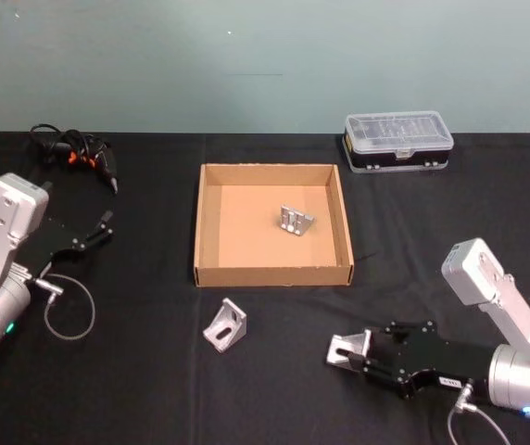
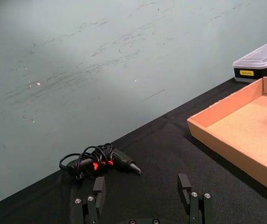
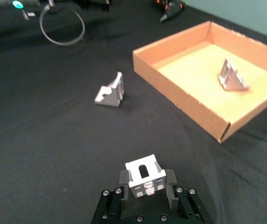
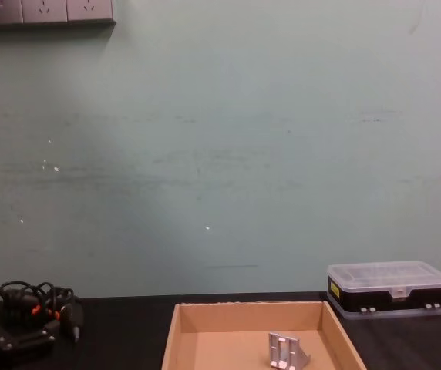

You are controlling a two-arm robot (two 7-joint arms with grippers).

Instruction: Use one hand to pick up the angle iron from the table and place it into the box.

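At front right of table [image 1: 135,389]: right gripper [image 1: 350,351] clenched on held angle iron [image 3: 145,173], well apart from box [image 1: 272,274].
Loose angle iron [image 1: 225,325]: lying on table, just before box front wall, not touching.
Third angle iron [image 1: 296,221]: inside box, right of middle.
Left gripper [image 2: 141,186]: released, fingers apart, at table's left.

Head view steeply down, chest level, wrists close; the box [image 1: 272,274] common to all

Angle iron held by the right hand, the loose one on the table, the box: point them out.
held angle iron [image 3: 145,176], right wrist view, its slotted top face.
loose angle iron [image 1: 225,325], head view, middle of its body.
box [image 1: 272,274], head view, front wall.
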